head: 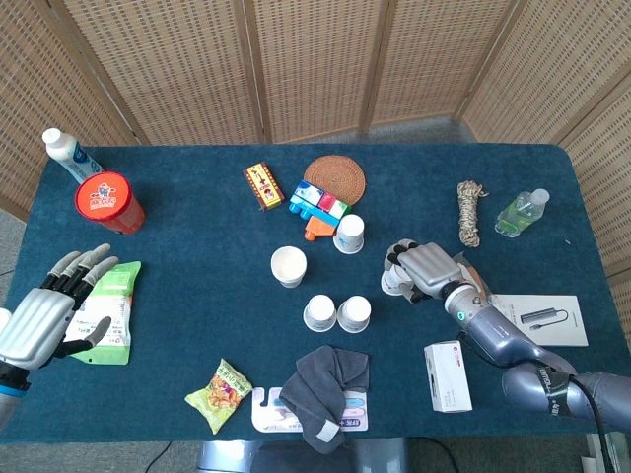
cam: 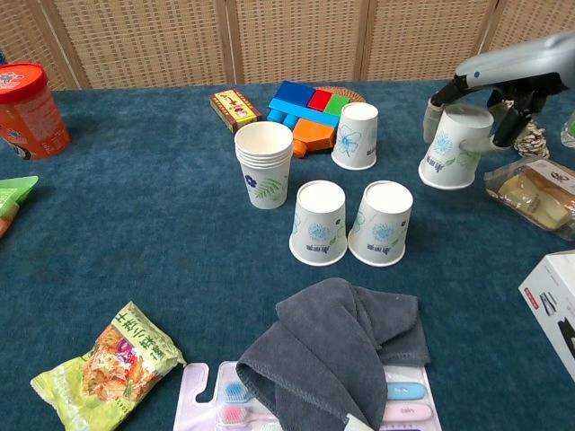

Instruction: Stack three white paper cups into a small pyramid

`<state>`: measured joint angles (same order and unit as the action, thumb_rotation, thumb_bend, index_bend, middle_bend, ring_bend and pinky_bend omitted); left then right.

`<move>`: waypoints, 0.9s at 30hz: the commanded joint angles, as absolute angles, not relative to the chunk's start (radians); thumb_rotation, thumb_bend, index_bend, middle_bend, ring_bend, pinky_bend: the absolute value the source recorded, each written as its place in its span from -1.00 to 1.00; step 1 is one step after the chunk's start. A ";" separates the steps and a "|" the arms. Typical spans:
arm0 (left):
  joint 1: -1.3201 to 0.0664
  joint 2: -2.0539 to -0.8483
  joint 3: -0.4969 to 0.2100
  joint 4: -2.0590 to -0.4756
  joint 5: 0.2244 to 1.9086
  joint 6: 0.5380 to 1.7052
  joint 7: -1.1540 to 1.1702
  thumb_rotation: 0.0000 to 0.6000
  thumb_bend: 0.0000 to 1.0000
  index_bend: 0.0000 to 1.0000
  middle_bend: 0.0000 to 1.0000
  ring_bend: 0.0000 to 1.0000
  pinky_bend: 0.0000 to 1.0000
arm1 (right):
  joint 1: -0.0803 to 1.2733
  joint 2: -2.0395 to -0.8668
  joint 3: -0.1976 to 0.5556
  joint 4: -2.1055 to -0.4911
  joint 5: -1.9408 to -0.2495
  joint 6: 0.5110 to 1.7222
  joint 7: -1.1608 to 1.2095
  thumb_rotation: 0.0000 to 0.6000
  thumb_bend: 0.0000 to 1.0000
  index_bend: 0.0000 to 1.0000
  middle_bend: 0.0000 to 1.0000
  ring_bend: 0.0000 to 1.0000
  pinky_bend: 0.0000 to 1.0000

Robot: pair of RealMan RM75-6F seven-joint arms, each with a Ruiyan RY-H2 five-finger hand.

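Two white paper cups [cam: 321,223] [cam: 382,222] stand upside down side by side at the table's middle, also seen from above [head: 319,312] [head: 354,313]. My right hand [cam: 499,79] [head: 422,266] grips a third upside-down cup [cam: 452,148] [head: 392,282], lifted off the cloth and tilted, to the right of the pair. Another inverted cup [cam: 356,135] stands behind them, and a stack of upright cups [cam: 264,163] is to their left. My left hand [head: 54,307] hovers open at the table's left edge, holding nothing.
A grey towel [cam: 337,352] lies in front of the pair, over a toothbrush pack [cam: 401,400]. Toy blocks [cam: 307,109], a snack bag [cam: 108,365], a red tub [cam: 27,109], a wrapped snack [cam: 536,196], a white box [head: 448,375] and a green packet [head: 105,310] lie around.
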<state>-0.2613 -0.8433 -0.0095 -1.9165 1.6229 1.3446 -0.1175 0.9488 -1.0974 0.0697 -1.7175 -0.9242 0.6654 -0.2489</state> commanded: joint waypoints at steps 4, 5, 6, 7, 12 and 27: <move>-0.257 -0.840 -0.004 -1.921 1.639 1.350 -0.115 1.00 -0.06 -1.00 -1.00 -1.00 -0.91 | 0.950 -1.060 0.072 -1.780 -0.927 0.692 -0.273 1.00 0.07 -0.28 -0.57 -0.74 0.34; -0.255 -0.840 -0.002 -1.922 1.643 1.352 -0.113 1.00 -0.06 -1.00 -1.00 -1.00 -0.91 | 0.952 -1.055 0.072 -1.788 -0.928 0.693 -0.278 1.00 0.07 -0.28 -0.58 -0.74 0.34; -0.252 -0.839 0.000 -1.924 1.646 1.356 -0.110 1.00 -0.06 -1.00 -1.00 -1.00 -0.91 | 0.954 -1.050 0.071 -1.795 -0.928 0.694 -0.284 1.00 0.07 -0.28 -0.58 -0.74 0.34; -0.247 -0.839 0.003 -1.926 1.649 1.362 -0.109 1.00 -0.06 -1.00 -1.00 -1.00 -0.91 | 0.956 -1.043 0.070 -1.806 -0.928 0.696 -0.292 1.00 0.07 -0.28 -0.58 -0.74 0.34; -0.235 -0.840 0.010 -1.927 1.649 1.371 -0.110 1.00 -0.06 -1.00 -1.00 -1.00 -0.91 | 0.965 -1.016 0.072 -1.848 -0.918 0.707 -0.316 1.00 0.08 -0.28 -0.58 -0.74 0.34; -0.243 -0.852 0.007 -1.905 1.640 1.352 -0.132 1.00 -0.06 -1.00 -1.00 -1.00 -0.91 | 1.038 -0.984 0.065 -1.956 -0.838 0.699 -0.405 1.00 0.08 -0.29 -0.58 -0.74 0.34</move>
